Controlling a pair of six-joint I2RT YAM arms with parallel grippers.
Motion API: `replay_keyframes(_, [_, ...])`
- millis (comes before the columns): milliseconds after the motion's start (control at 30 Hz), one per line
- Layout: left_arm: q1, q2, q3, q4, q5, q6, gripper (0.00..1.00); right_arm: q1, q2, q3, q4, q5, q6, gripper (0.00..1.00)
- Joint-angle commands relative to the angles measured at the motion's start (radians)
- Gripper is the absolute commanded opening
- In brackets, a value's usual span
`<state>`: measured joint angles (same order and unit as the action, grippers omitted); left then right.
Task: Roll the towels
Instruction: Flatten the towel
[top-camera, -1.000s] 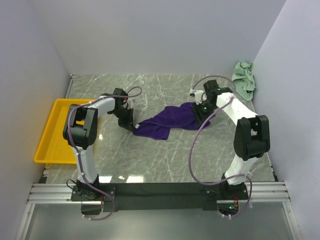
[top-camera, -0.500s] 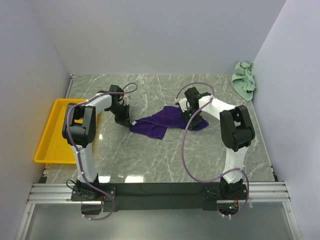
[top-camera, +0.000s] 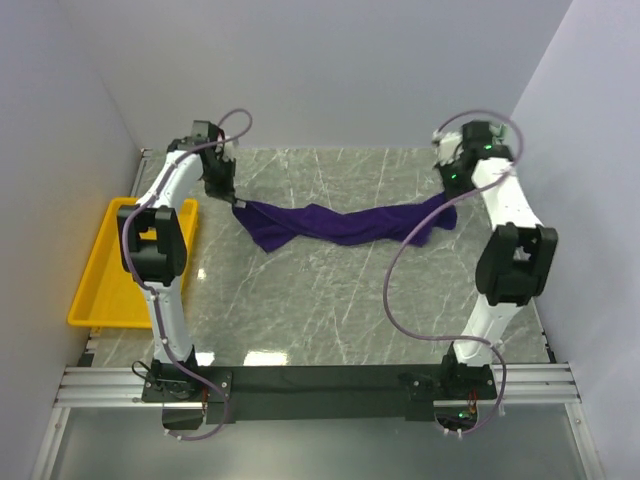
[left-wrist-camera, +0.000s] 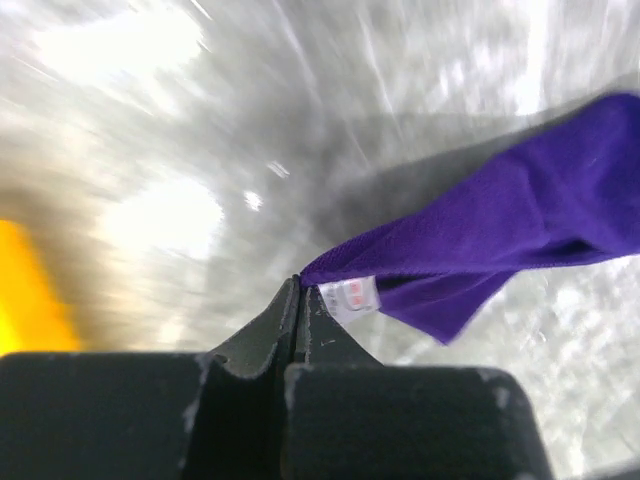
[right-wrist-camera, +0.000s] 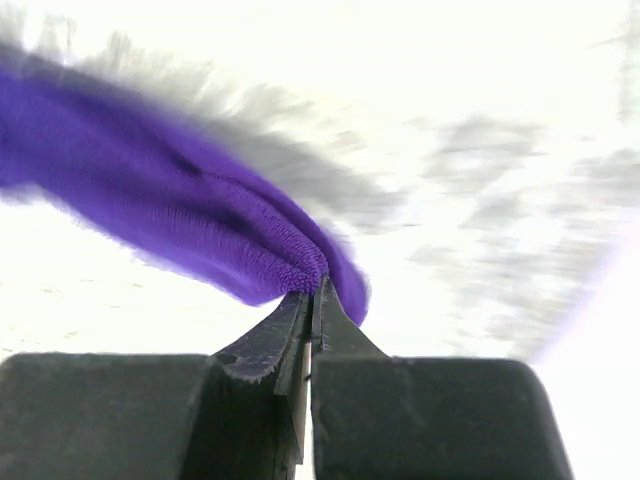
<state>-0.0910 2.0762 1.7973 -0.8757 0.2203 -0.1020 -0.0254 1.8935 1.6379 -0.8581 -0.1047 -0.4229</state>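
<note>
**Purple towel** (top-camera: 345, 224) — strung lengthwise across the far half of the surface (top-camera: 330, 300), from 10 o'clock to 2 o'clock, twisted rather than flat. The left tool (left-wrist-camera: 298, 292) is clamped on its tagged corner and the right tool (right-wrist-camera: 312, 288) on the opposite end — probably to straighten the cloth for rolling. Whether the middle touches the surface is unclear. Both wrist views are blurred. The mint towel barely shows behind the right gripper in the top view. The tray (top-camera: 100, 300), at 9 o'clock, is partly behind the left arm.

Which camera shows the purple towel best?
The top view: it shows the whole purple towel stretched between the left gripper and the right gripper. Each wrist view shows only one pinched end, blurred.
</note>
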Motion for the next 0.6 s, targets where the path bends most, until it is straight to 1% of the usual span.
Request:
replay_keyframes(0, [0.016,0.015,0.169,-0.063,-0.111,0.091,0.0,-0.05,-0.116,0.15,-0.13,-0.085,-0.074,0.0])
replay_keyframes(67, [0.023,0.027,0.224,-0.087,-0.125,0.155,0.0,-0.073,-0.123,0.218,-0.16,-0.105,-0.088,0.0])
replay_keyframes(100, [0.027,0.028,0.267,-0.092,-0.136,0.166,0.0,-0.096,-0.126,0.233,-0.185,-0.121,-0.105,0.0])
replay_keyframes(167, [0.028,0.021,0.289,-0.094,-0.148,0.192,0.0,-0.12,-0.148,0.229,-0.185,-0.13,-0.129,0.0])
replay_keyframes(233, [0.03,-0.004,0.274,-0.086,-0.157,0.208,0.0,-0.149,-0.177,0.171,-0.151,-0.109,-0.145,0.0])
replay_keyframes(300, [0.03,-0.037,0.229,-0.071,-0.157,0.231,0.0,-0.166,-0.195,0.133,-0.139,-0.122,-0.172,0.0])
replay_keyframes(433, [0.036,-0.085,0.157,-0.059,-0.122,0.266,0.0,-0.185,-0.209,0.064,-0.211,-0.164,-0.232,0.0])
replay_keyframes(500, [0.04,-0.105,0.139,-0.065,-0.114,0.277,0.0,-0.188,-0.211,0.051,-0.264,-0.179,-0.266,0.0])
replay_keyframes(567, [0.048,-0.12,0.131,-0.074,-0.073,0.3,0.0,-0.195,-0.209,0.043,-0.315,-0.219,-0.312,0.0])
